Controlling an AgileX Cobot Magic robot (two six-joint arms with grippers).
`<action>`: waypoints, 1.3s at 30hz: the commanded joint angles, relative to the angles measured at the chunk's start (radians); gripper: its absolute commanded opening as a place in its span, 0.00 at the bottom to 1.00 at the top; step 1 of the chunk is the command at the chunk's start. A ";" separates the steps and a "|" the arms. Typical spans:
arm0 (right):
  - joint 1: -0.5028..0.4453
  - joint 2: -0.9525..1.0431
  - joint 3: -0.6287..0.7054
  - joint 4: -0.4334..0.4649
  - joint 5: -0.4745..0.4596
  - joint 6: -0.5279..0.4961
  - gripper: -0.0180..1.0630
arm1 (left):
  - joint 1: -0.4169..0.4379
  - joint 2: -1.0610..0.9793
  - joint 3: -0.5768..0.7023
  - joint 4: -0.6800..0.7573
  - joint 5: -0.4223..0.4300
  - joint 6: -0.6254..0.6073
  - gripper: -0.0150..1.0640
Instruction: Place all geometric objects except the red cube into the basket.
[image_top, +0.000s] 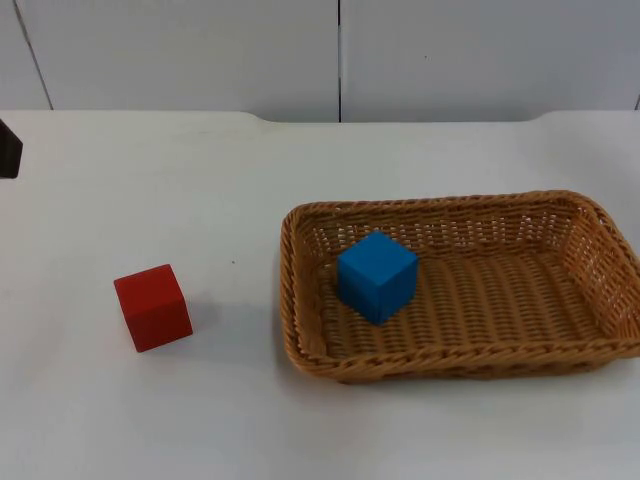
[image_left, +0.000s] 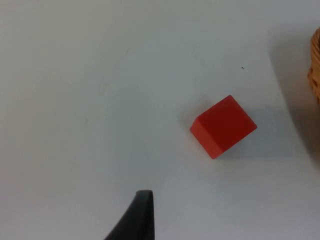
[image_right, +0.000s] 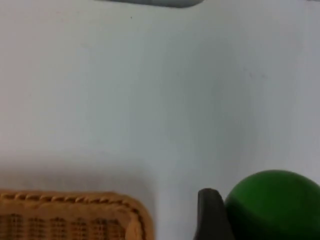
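Sitting on the white table, left of centre: red cube, alone, well apart from the basket. Hovering to the left of that cube, seen in the left wrist view: left gripper, jaw state impossible to tell. Lying to the right: wicker basket, holding a blue cube against its left end. Hovering beyond the basket's rim, in the right wrist view: right gripper, closing on a green ball.
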 joint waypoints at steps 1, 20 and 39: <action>0.011 -0.024 0.023 0.006 0.021 -0.010 0.02 | 0.002 -0.006 0.004 0.006 -0.004 0.000 0.99; 0.357 -0.032 0.395 0.002 -0.251 0.055 0.02 | 0.002 -0.006 0.004 0.001 -0.004 0.000 0.99; 0.404 0.082 0.538 -0.052 -0.520 0.055 0.02 | 0.002 -0.006 0.004 0.004 -0.004 0.000 0.99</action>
